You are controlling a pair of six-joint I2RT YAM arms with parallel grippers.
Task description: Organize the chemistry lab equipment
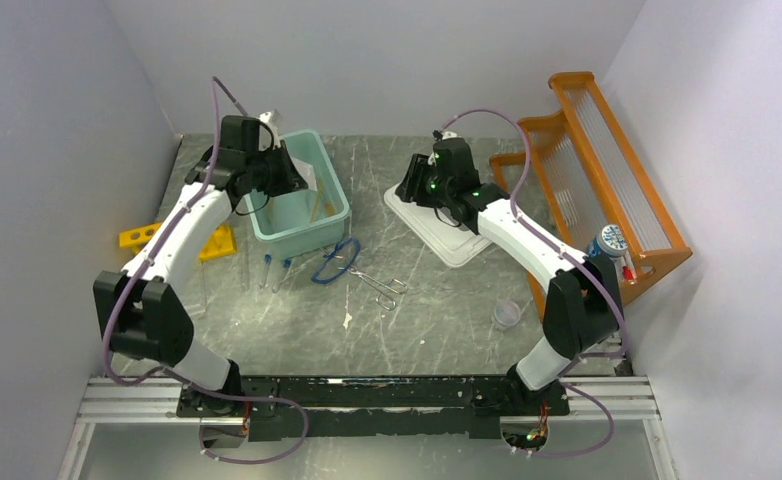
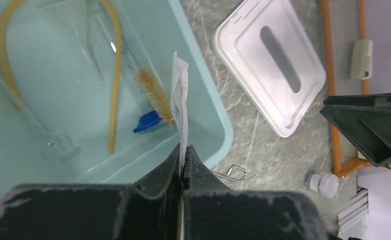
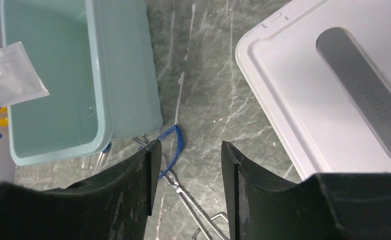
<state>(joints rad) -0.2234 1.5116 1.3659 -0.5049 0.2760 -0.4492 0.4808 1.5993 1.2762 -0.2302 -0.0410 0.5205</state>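
My left gripper point(image 2: 184, 150) is shut on a flat white packet point(image 2: 180, 100) and holds it upright over the teal bin point(image 2: 218, 115). It hovers over the bin in the top view point(image 1: 289, 180). In the bin lie tan tubing point(image 2: 116, 75), a small brush point(image 2: 153, 92) and clear glassware. My right gripper point(image 3: 186, 170) is open and empty above the table, between the bin point(image 3: 103, 75) and a white lid point(image 3: 323, 90). Below it lie blue safety glasses point(image 3: 176, 145) and silver forceps point(image 3: 193, 205). Test tubes point(image 1: 275, 272), a yellow rack point(image 1: 167, 240) and a clear cup point(image 1: 507, 315) are on the table.
The large orange shelf point(image 1: 607, 150) stands at the right, with a blue-capped bottle point(image 1: 607, 242) on it. The white lid point(image 1: 442, 225) lies between the shelf and the bin point(image 1: 302, 230). Grey walls close in on both sides.
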